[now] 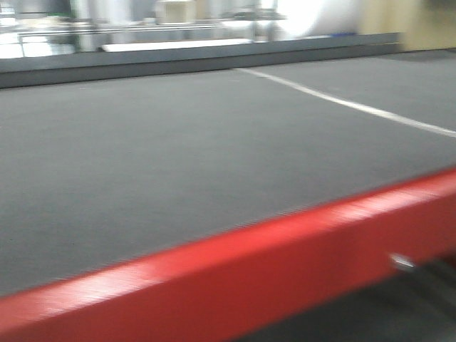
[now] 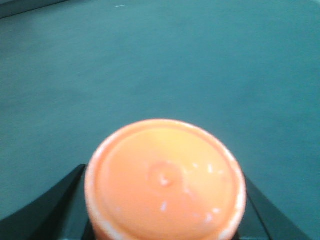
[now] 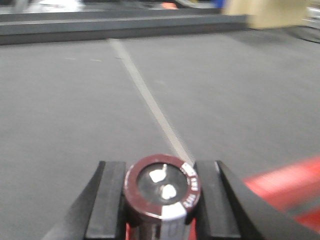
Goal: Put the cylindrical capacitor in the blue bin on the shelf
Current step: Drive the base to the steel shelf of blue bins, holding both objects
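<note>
The right pincer is clenched on the cylindrical capacitor. Its 2 black pads press against opposite sides of the dark maroon body. The capacitor stands upright in the grip, its dark top facing the wrist camera with 2 pale terminals on it and a light band down the near side.

Below and ahead of this pincer lies the grey tabletop. A white line runs across it from just beyond the capacitor toward the far edge. Low on the right of the wrist view, beside the pincer, a blurred strip of the red front rail shows. Far ahead, a tan blurred shape sits past the tabletop's far edge; it is too soft to identify.

The left pincer grasps an orange round-topped object. A black finger emerges from each side of the object, which hides the contact itself. The orange top has a small raised dot at its centre. Only bare tabletop, tinted teal in this view, lies ahead.

The front view shows neither pincer. It shows the grey surface, the white line crossing its far right part, the red rail along the near edge, and blurred metal framework behind.
</note>
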Controlling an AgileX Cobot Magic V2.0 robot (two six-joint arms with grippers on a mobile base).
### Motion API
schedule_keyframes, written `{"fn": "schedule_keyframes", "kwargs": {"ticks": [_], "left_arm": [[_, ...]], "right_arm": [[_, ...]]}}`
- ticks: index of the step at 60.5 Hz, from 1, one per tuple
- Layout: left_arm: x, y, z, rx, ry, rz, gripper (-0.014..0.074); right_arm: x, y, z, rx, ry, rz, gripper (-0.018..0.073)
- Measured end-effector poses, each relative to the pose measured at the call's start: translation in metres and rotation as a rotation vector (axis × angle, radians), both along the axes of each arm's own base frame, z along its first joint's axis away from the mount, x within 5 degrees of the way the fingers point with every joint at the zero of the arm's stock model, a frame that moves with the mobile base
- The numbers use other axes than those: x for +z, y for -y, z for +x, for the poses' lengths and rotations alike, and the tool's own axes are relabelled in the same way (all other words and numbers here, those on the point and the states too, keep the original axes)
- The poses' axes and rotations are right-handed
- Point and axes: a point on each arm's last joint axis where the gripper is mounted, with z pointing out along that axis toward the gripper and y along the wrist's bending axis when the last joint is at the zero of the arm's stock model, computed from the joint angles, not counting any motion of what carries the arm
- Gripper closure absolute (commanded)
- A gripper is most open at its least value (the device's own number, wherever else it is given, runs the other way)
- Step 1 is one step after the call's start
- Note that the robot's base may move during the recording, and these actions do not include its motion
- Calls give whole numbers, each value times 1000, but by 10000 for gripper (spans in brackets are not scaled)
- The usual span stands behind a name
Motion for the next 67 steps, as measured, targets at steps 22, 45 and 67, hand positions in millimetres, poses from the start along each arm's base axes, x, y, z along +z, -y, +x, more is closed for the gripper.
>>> {"fn": "schedule_keyframes", "kwargs": {"ticks": [22,45,67], "left_arm": [[0,0,0,0,0,0,707],[0,0,0,0,0,0,707],[0,0,0,0,0,0,707]], "right_arm": [[0,0,0,0,0,0,650],[0,0,0,0,0,0,650],[0,0,0,0,0,0,650]]}}
